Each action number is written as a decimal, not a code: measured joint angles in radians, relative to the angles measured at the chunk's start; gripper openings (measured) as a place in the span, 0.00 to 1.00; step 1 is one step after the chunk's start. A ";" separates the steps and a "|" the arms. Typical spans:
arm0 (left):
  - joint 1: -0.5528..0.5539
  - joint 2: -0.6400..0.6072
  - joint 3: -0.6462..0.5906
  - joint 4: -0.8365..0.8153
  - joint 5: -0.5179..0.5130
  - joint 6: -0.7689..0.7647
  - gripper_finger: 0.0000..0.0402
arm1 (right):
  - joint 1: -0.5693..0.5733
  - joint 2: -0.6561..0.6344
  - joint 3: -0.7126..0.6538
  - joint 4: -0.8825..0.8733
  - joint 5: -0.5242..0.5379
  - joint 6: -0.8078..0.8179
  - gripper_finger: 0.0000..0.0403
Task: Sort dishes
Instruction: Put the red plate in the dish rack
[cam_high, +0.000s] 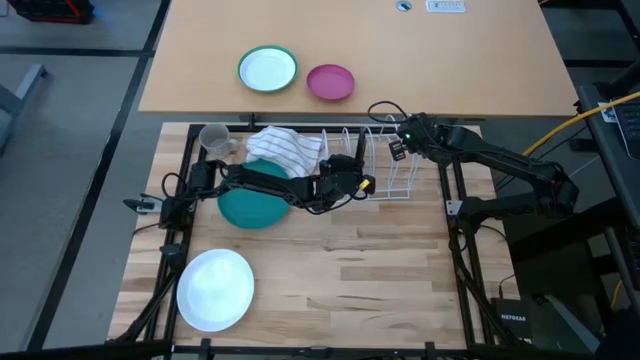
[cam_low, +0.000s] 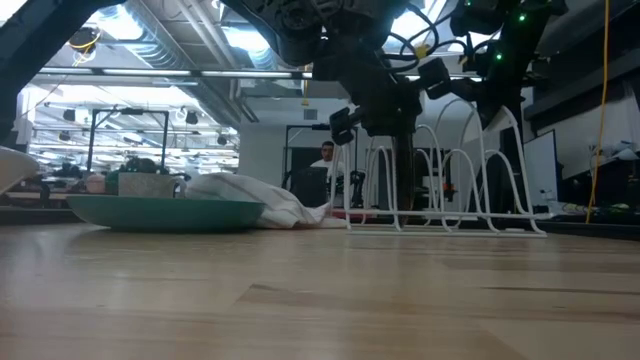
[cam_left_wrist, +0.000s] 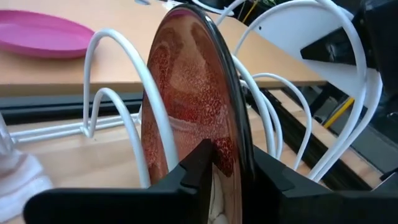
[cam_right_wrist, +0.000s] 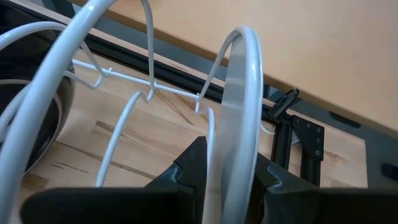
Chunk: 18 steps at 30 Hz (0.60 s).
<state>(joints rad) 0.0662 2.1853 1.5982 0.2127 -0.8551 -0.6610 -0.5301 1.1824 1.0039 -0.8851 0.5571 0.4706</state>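
Red plate (cam_left_wrist: 186, 112) racked, left fingers (cam_left_wrist: 230, 165) loosely around its rim; right fingers (cam_right_wrist: 227, 165) clamping white plate in rack (cam_right_wrist: 239, 93); green (cam_high: 255, 205), white (cam_high: 215, 288) plates left.

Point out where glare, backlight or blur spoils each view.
Low view: bright ceiling lights behind leave both arms and the dish rack in silhouette. Left wrist view: the red-brown plate carries mottled reflections, and the left hand in the foreground is soft. Right wrist view: the nearest rack wire is blurred. High view: evenly lit.

Overhead looking down, table-level sideways, 2 wrist close-ups sharing rack (cam_high: 385, 160)
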 joint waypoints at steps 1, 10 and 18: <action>0.000 0.000 0.000 0.001 0.000 -0.005 0.17 | 0.000 0.000 0.000 0.000 0.000 -0.003 0.15; 0.002 -0.001 0.000 0.012 0.001 0.094 0.17 | 0.000 0.000 0.000 -0.001 0.000 -0.004 0.15; 0.008 -0.006 -0.001 0.120 -0.007 0.231 0.17 | -0.001 0.000 0.000 -0.009 0.001 -0.008 0.15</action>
<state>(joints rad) 0.0738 2.1796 1.5970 0.3331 -0.8619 -0.4296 -0.5308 1.1820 1.0042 -0.8943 0.5579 0.4630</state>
